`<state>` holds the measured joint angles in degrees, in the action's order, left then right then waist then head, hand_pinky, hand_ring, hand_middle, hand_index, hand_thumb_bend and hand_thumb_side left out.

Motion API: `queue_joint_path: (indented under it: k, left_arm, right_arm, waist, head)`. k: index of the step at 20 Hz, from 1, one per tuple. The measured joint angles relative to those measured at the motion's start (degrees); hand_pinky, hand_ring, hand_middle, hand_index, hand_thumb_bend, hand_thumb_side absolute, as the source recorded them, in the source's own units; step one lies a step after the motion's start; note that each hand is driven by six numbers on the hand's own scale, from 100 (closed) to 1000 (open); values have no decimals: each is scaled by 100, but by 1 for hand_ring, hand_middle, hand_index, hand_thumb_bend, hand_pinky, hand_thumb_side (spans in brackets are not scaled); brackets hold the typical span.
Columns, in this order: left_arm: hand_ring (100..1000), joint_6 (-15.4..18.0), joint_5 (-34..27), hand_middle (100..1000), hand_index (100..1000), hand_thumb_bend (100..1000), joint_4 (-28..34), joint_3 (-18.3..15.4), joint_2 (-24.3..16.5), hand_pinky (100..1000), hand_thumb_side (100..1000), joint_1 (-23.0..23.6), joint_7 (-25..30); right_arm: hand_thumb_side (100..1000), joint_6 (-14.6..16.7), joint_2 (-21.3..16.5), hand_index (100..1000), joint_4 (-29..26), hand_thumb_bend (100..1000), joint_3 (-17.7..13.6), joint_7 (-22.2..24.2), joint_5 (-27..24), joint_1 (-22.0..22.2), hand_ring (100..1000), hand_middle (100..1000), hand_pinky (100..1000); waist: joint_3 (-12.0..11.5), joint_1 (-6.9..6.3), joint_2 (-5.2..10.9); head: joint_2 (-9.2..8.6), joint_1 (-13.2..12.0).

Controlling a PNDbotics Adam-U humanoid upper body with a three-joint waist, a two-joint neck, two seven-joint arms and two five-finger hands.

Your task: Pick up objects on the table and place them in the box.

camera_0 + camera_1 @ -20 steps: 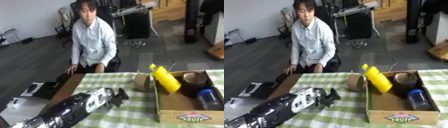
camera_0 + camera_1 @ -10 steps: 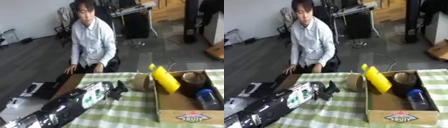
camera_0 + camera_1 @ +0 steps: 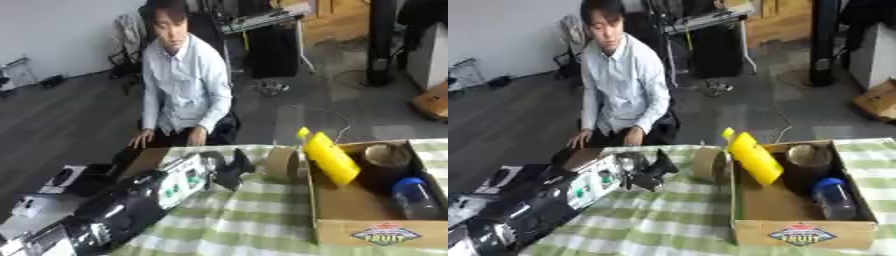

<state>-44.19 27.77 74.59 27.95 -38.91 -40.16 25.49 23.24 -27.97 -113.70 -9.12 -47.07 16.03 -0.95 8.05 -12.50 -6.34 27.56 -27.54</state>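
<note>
Left of centre in both views, the left arm runs up from the lower left corner and ends in the left robot hand (image 3: 229, 169), dark fingers pointing toward the middle of the frame. Fingers look spread and relaxed; nothing is held between them. Right robot hand: not visible in either view.

Target, as I judge it: the tape roll (image 3: 282, 163), brownish, standing on edge on the green-checked counter (image 3: 254, 220), just beside the left wall of the cardboard box (image 3: 378, 233). It is right of the fingertips, near them but apart. Box sits at lower right of the frame and already holds a yellow bottle (image 3: 327, 155) leaning over its left wall, a dark round container (image 3: 386, 155) at the back, and a blue-capped bottle (image 3: 414, 197) at the right.

Step in hand (judgement): reach and close on the roll.

Notes for doing it well:
- The roll is upright and may tip or roll if nudged from the side; bring the fingers over the top rim and the thumb to the opposite face before closing.
- Its far side is close to the box wall and the yellow bottle; keep the fingers from catching either.
- After the lift, clear the wall and release over the bare floor in the box's front part.
</note>
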Motion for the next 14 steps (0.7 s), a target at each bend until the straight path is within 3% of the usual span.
queue_joint_path:
  k: [14]
  left_arm:
    - [440,200,530,265,510,100,642,-272,-23,570,545,-448,200]
  right_arm:
    - [1000,-23,0,849,0,100,-8,-23,2,12,970,815,890]
  waist:
    - [-38,3,20]
  head:
    - [-1,224]
